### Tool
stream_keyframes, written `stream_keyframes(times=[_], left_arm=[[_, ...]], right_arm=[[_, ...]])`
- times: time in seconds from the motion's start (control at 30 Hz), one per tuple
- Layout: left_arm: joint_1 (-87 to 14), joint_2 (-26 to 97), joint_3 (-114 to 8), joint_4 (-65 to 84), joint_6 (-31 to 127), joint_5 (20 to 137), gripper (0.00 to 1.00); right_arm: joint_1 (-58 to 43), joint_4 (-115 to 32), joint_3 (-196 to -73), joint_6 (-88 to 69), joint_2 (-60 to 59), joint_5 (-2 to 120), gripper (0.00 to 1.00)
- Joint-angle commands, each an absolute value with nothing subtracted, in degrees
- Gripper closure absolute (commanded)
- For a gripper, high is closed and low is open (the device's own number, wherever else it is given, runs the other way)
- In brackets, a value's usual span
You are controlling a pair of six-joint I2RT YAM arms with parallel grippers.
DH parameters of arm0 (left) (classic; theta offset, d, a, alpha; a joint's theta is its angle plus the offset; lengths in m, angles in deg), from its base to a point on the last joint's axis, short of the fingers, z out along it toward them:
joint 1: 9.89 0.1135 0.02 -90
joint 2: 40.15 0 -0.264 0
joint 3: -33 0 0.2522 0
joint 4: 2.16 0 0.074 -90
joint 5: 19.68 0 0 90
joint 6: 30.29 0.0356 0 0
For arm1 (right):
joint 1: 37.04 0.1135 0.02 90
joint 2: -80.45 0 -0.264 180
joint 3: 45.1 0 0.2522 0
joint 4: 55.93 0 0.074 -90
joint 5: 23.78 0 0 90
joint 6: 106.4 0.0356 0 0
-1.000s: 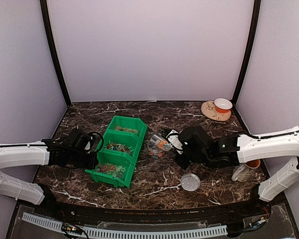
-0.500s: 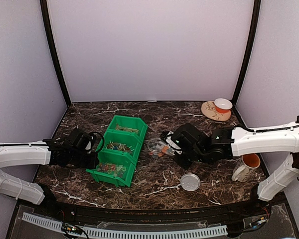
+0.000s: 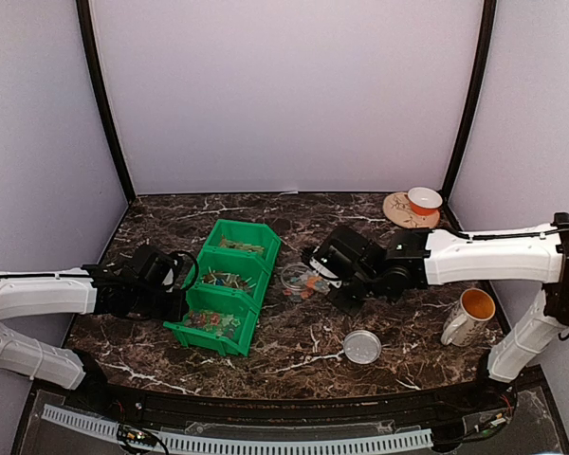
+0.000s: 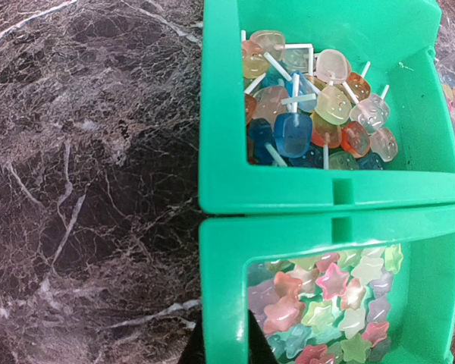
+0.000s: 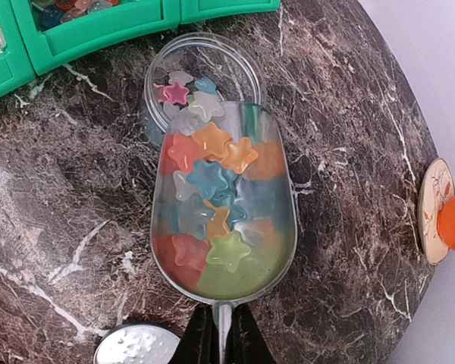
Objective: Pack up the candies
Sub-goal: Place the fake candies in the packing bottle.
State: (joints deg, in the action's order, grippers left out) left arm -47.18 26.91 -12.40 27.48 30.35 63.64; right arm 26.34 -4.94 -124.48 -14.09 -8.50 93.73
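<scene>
Star-shaped candies (image 5: 212, 182) in mixed colours lie in a clear plastic scoop (image 5: 280, 227). My right gripper (image 5: 224, 337) is shut on the scoop's thin handle. The scoop's front lip reaches over the mouth of a clear round jar (image 5: 246, 68), and a few candies (image 5: 178, 92) lie inside the jar. From above, the right gripper (image 3: 324, 275) sits just right of the jar (image 3: 296, 280). My left gripper (image 4: 226, 345) is shut on the corner wall of the nearest green bin (image 4: 220, 265), which holds more star candies (image 4: 326, 303). The neighbouring bin holds lollipop-like candies (image 4: 311, 114).
Three joined green bins (image 3: 229, 248) stand left of centre. The jar's grey lid (image 3: 362, 346) lies near the front edge. A white mug (image 3: 465, 318) stands at the right. A round coaster (image 3: 398, 213) with a small orange-and-white cup (image 3: 424, 199) sits at the back right.
My right arm has stretched leftward, bringing the scoop up to the jar and uncovering the mug. The left arm and the bins have not moved.
</scene>
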Motion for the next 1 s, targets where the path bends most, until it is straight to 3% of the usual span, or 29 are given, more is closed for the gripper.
stream_keyframes(times=[0.0, 0.97], left_arm=[[-47.3, 25.9, -13.7, 21.9, 29.2, 64.1, 1.00], [-47.3, 25.1, -11.6, 20.9, 28.3, 63.8, 1.00]], right_arm=[[26.0, -2.2, -128.4, -15.3, -10.0, 94.6, 1.00], [26.0, 7.7, -137.1, -17.2, -15.0, 96.1, 1.00]])
